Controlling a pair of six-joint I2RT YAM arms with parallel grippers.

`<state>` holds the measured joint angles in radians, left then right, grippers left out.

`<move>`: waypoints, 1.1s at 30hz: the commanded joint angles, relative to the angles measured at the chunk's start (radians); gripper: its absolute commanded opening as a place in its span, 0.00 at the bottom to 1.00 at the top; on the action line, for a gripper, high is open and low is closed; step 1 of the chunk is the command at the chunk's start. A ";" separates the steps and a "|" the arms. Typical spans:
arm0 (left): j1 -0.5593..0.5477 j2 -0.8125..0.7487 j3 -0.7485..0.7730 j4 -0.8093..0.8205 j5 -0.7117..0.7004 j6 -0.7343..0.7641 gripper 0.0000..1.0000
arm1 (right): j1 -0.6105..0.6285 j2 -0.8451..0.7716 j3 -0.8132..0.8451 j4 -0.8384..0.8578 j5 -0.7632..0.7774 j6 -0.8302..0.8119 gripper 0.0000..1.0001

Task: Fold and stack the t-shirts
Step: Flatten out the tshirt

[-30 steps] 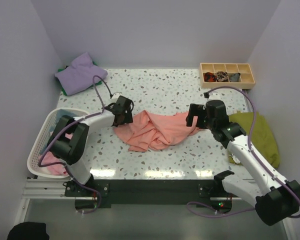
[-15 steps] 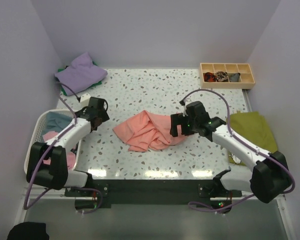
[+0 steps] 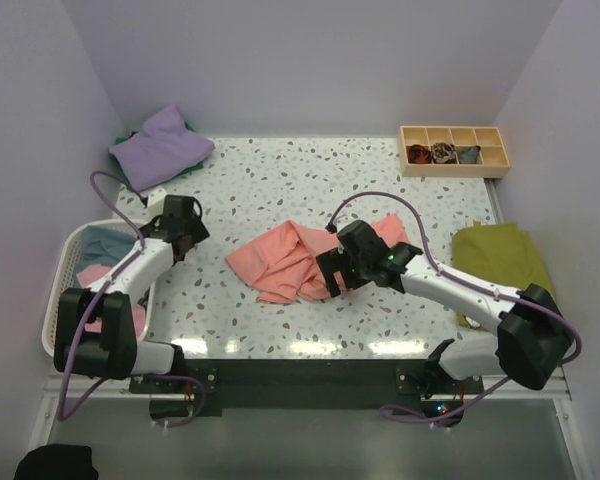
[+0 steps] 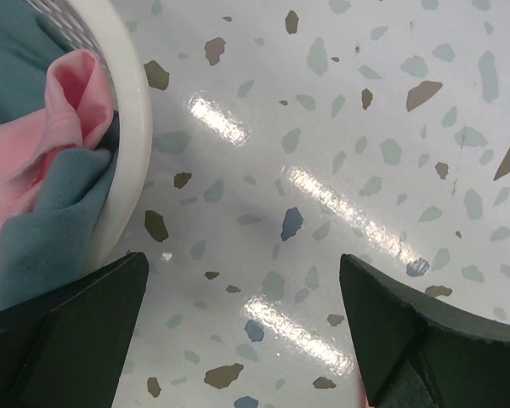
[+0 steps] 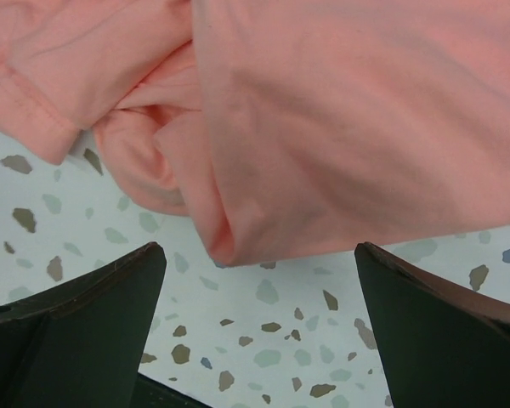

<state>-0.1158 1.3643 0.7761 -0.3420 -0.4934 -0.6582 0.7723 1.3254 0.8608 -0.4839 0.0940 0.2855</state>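
Salmon-pink t-shirt (image 3: 280, 262) crumpled at the middle of the speckled table (image 3: 310, 180), right gripper (image 3: 332, 280) over its near right edge, jaws wide and empty, left gripper (image 3: 186, 226) likewise agape, beside the laundry basket (image 4: 134, 110).

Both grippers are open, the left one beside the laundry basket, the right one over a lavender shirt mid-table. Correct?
Not quite. The right wrist view shows the right gripper over the salmon-pink shirt; the lavender shirt lies in the far left corner. The rest holds.
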 commanded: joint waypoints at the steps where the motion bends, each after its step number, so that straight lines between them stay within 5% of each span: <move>1: 0.015 -0.106 -0.046 0.131 0.172 0.061 0.99 | 0.012 0.076 0.043 0.031 0.146 -0.031 0.99; 3: 0.005 -0.163 -0.070 0.162 0.246 0.075 0.96 | 0.013 0.101 0.053 0.056 0.219 -0.035 0.95; 8: -0.111 -0.199 -0.086 0.209 0.320 0.078 0.93 | 0.013 0.178 0.112 0.077 0.248 -0.022 0.37; 12: -0.202 -0.147 -0.087 0.228 0.329 0.074 0.93 | 0.012 0.143 0.119 0.082 0.256 -0.006 0.24; 16: -0.209 -0.073 -0.107 0.273 0.397 0.072 0.92 | 0.013 0.080 0.121 0.068 0.260 0.000 0.01; 28: -0.223 0.180 -0.087 0.320 0.387 0.103 0.90 | 0.013 -0.083 0.164 -0.007 0.260 -0.022 0.01; 31: -0.229 0.231 -0.083 0.402 0.464 0.109 0.64 | 0.013 -0.089 0.178 -0.021 0.256 -0.025 0.01; 32: -0.232 0.245 -0.078 0.414 0.479 0.106 0.39 | 0.013 -0.089 0.178 -0.021 0.251 -0.028 0.01; 33: -0.240 0.269 -0.074 0.435 0.512 0.106 0.26 | 0.013 -0.088 0.178 -0.024 0.250 -0.028 0.02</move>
<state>-0.3363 1.5528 0.6956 0.0162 -0.1009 -0.5606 0.7799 1.2613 0.9955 -0.4877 0.3244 0.2710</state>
